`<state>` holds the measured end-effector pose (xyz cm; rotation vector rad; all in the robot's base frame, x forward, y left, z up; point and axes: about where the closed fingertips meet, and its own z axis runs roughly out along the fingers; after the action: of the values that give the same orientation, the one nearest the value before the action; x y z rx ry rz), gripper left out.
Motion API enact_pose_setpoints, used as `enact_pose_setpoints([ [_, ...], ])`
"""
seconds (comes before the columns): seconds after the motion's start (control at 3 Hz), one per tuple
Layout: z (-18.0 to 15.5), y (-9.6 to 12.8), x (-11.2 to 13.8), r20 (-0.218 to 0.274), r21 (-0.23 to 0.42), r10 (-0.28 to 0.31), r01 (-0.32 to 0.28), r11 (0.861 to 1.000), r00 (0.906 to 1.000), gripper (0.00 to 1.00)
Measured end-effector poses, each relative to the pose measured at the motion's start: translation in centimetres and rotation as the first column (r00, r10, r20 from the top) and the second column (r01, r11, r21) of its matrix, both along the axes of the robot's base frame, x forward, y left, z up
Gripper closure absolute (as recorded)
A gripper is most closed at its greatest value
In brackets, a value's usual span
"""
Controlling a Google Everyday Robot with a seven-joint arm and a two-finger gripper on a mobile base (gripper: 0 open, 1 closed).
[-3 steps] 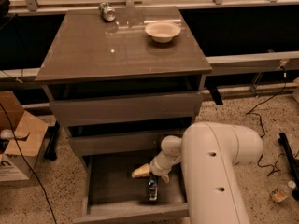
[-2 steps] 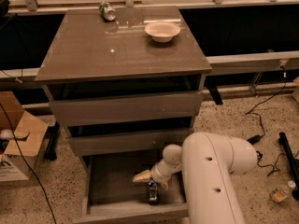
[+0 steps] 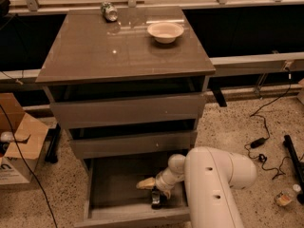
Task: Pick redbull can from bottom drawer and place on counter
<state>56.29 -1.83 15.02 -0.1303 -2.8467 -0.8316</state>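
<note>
The white arm (image 3: pixel 213 184) has sunk lower into the open bottom drawer (image 3: pixel 114 194) over the last second, bringing the gripper (image 3: pixel 148 186) down near its floor. The desk (image 3: pixel 123 56), well above and behind the gripper, carries the bowl (image 3: pixel 165 31) and the green can (image 3: pixel 109 11) as before. The redbull can (image 3: pixel 156 198) has not moved and now sits just in front of the gripper, perhaps touching it. The gripper is apart, not clamped, so I judge the grasp is being set up and the lift not begun.

2 cans (image 3: pixel 109 11) (image 3: pixel 156 199), 1 bowl (image 3: pixel 165 31) — hand (image 3: pixel 154 192) in drwr (image 3: pixel 114 189)
</note>
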Motion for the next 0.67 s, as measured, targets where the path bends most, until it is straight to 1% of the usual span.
enact_pose_setpoints([
  [0.33,-1.54,0.17,0.16,-0.018,-0.061,-0.034,0.033,0.998,0.9993,0.00],
  [0.67,-2.46,0.15,-0.06,-0.041,-0.095,-0.046,0.042,0.995,0.9981,0.00],
])
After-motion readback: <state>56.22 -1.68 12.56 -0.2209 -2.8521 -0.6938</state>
